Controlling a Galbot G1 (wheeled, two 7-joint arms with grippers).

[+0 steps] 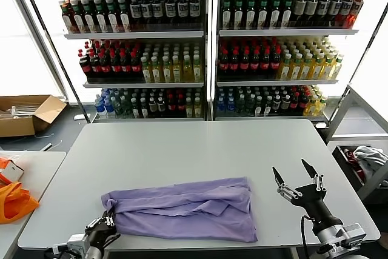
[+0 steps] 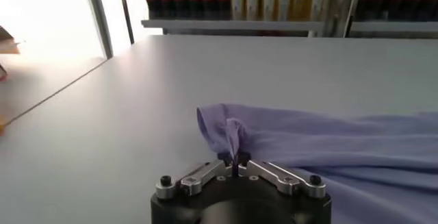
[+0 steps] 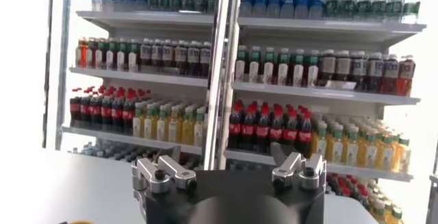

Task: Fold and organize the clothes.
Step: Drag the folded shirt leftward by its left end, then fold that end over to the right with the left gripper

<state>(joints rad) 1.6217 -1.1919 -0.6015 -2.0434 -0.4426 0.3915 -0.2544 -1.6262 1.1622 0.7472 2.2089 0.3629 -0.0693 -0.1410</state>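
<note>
Folding was underway: left gripper (image 2: 235, 169) fingers were clamped on the T-shirt (image 1: 182, 207) corner, needing a lift across. Right gripper (image 1: 299, 178) hovered over the desk (image 1: 194, 150), fingers apart.

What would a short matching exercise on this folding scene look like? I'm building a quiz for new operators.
Things:
1. T-shirt
2. left gripper
3. right gripper
4. orange bag

States or places:
a. open, above the table's right front
b. on the side table at left
c. lying bunched on the grey table
d. shut on a corner of cloth

Pairs: 1-c, 2-d, 3-a, 4-b
</note>
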